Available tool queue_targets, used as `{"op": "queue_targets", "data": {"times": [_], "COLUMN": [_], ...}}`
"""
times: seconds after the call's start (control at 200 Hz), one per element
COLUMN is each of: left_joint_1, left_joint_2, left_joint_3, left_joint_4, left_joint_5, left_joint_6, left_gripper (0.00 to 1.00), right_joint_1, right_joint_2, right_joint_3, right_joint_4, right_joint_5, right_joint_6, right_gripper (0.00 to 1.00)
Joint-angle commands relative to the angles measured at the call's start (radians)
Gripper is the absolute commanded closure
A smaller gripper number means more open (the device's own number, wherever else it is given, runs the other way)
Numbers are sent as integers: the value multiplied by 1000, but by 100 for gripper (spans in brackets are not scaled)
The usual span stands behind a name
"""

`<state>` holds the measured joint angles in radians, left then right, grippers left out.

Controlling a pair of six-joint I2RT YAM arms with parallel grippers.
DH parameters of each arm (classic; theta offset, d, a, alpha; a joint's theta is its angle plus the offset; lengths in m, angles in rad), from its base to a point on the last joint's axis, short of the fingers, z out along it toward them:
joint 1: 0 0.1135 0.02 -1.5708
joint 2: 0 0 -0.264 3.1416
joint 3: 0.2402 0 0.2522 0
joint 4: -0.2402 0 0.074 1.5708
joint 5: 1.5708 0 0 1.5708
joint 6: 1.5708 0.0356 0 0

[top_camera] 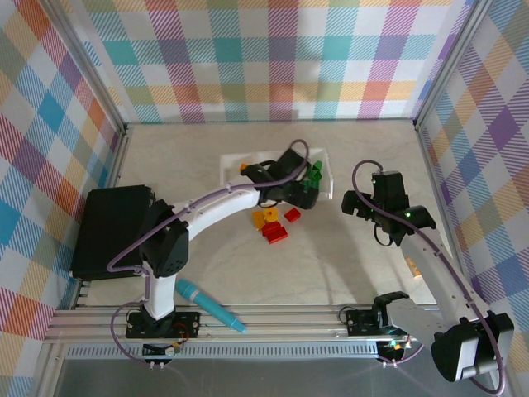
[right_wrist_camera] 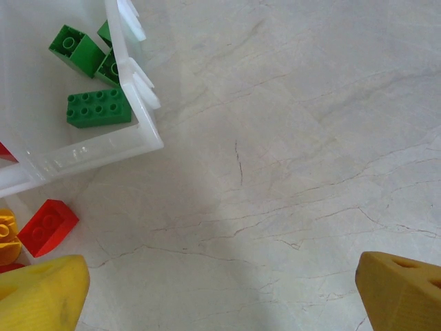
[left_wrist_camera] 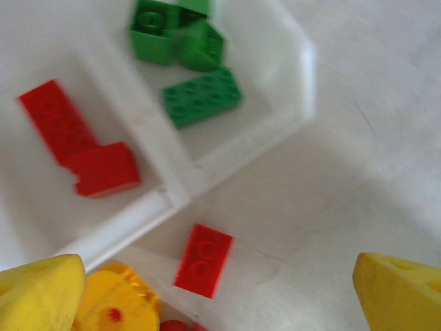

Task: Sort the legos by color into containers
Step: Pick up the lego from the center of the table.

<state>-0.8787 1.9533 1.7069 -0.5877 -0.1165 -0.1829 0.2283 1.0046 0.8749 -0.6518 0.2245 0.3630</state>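
The clear tray (top_camera: 231, 165) lies at the table's middle back. In the left wrist view its end compartment holds green legos (left_wrist_camera: 200, 96) and the adjoining one two red legos (left_wrist_camera: 69, 131). My left gripper (top_camera: 291, 192) hovers open and empty over the tray's near edge, with yellow fingers (left_wrist_camera: 41, 293) wide apart. Below it a red brick (left_wrist_camera: 203, 258) and a yellow brick (left_wrist_camera: 114, 303) lie on the table. More loose yellow (top_camera: 264, 217) and red (top_camera: 274, 233) bricks sit nearby. My right gripper (top_camera: 364, 203) stands open over bare table, right of the tray corner (right_wrist_camera: 138, 138) and the red brick (right_wrist_camera: 47, 226).
A large black box (top_camera: 111, 231) sits at the left edge. A teal pen-like cylinder (top_camera: 211, 304) lies near the front rail by the left arm's base. Plaid walls enclose the table on three sides. Bare tabletop spreads to the right of the tray.
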Motion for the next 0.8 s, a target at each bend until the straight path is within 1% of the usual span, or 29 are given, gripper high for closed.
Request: {"op": "queue_targets", "data": {"times": [0.0,0.135,0.175,0.29,0.415,0.565,0.675,0.795], "left_joint_1": [-46,-63,-67,-71,-71,-68,-64,-55], "left_joint_2": [79,139,151,176,209,282,344,368], "left_joint_3": [76,120,129,138,149,218,292,325], "left_joint_4": [-104,-156,-169,-185,-198,-251,-312,-337], "left_joint_5": [-32,-62,-91,-148,-181,-175,-176,-164], "left_joint_6": [112,123,123,128,134,138,137,125], "left_gripper": [3,11,13,17,20,21,23,25], "right_joint_1": [-6,-7,-6,-6,-6,-7,-7,-7], "right_joint_2": [-17,-16,-18,-18,-16,-10,-9,-14], "right_joint_3": [-5,-6,-8,-9,-11,-11,-10,-11], "right_joint_4": [-8,-10,-12,-12,-5,0,-3,-7], "right_joint_5": [7,-4,-5,-8,-13,-18,-19,-14], "right_joint_6": [17,11,10,6,4,4,-1,-6], "right_gripper": [1,1,1,1,1,1,1,1]}}
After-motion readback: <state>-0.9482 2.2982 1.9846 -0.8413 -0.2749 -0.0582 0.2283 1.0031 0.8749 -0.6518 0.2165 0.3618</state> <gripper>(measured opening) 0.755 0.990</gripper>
